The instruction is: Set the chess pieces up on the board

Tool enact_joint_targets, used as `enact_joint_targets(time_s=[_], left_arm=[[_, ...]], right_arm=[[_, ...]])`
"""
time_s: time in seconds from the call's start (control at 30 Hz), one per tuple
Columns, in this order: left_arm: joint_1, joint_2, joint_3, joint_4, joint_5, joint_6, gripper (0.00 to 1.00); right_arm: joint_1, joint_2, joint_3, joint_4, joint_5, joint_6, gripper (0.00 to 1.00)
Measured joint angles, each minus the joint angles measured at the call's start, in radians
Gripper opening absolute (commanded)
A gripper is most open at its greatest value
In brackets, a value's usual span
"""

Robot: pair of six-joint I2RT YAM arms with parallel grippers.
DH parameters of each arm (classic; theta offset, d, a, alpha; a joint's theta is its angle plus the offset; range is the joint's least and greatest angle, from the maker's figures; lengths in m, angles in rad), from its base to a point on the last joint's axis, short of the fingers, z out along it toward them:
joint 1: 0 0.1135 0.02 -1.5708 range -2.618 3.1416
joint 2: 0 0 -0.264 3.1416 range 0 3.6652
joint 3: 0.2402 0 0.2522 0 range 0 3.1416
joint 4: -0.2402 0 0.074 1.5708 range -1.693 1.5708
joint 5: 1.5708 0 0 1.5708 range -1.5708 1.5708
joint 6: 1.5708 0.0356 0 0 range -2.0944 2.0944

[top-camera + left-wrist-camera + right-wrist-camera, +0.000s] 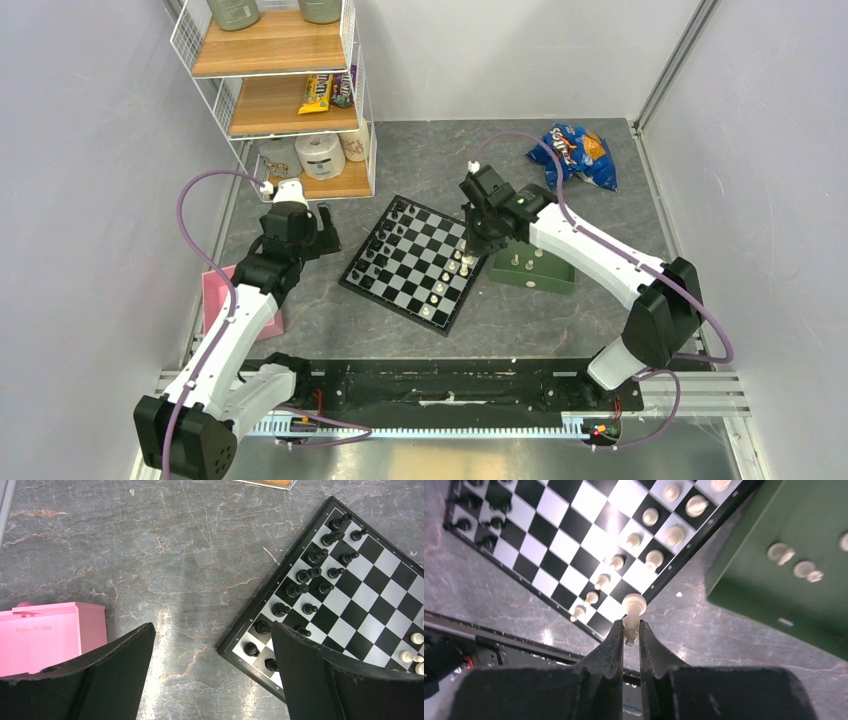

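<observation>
The chessboard (400, 285) lies tilted mid-table, black pieces along its left side, several cream-white pieces (447, 281) along its right side. My right gripper (468, 250) is shut on a cream-white chess piece (633, 611) and holds it above the board's right edge (659, 582), near the white rows (644, 555). Three more white pieces (781, 553) lie in the green tray (533, 268). My left gripper (212, 665) is open and empty, over bare table left of the board (372, 592); in the top view the left gripper (325, 228) sits at the board's upper left.
A pink box (218, 298) lies at the left by the left arm. A wire shelf (280, 90) with snacks and rolls stands at the back left. A blue snack bag (578, 152) lies at the back right. A black rail (440, 385) runs along the near edge.
</observation>
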Motion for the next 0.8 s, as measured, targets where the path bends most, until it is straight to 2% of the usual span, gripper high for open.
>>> enact_joint_targets(time_s=[0.3, 0.8], left_arm=[[0.000, 0.001, 0.000, 0.000, 0.004, 0.000, 0.94], [0.000, 0.001, 0.000, 0.000, 0.003, 0.000, 0.94]], right_arm=[[0.121, 0.090, -0.055, 0.021, -0.030, 0.055, 0.09], [0.118, 0.223, -0.055, 0.046, 0.028, 0.027, 0.09]])
